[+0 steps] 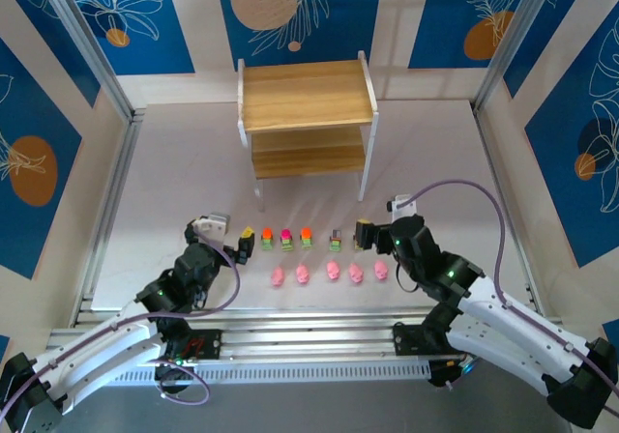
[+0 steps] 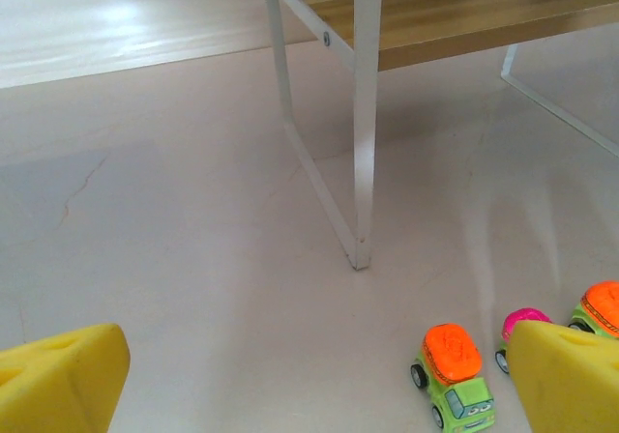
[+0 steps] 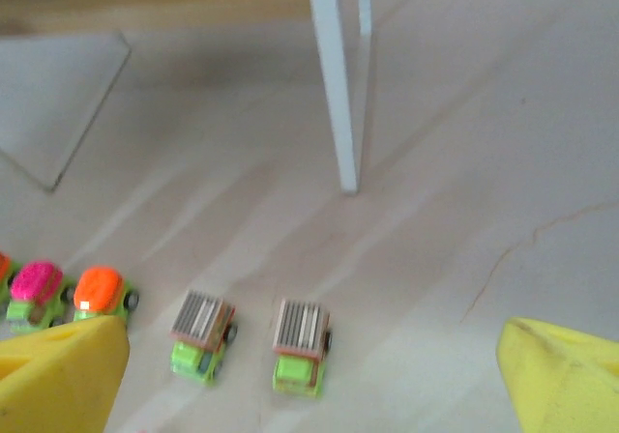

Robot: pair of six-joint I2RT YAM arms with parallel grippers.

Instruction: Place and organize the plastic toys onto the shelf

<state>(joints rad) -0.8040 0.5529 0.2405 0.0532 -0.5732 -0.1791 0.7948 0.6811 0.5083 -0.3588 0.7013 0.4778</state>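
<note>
left gripper and right gripper both spread wide, empty; cars sit tightly spaced, so a sloppy descent could knock neighbours over.

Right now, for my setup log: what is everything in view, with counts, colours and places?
light wooden two-tier shelf with white frame: one, wood and white, far middle of table
green plastic toy trucks with orange tops: two, far row, left part
green plastic toy truck with magenta top: one, between the orange-topped two
green plastic toy trucks with grey ribbed tops: two, right end of far row
pink rounded plastic figures: five, pink, near row
pale table: one, off-white, under everything
left tool: one, yellow, open, left end of truck row
right tool: one, yellow, open, right end of truck row
</note>
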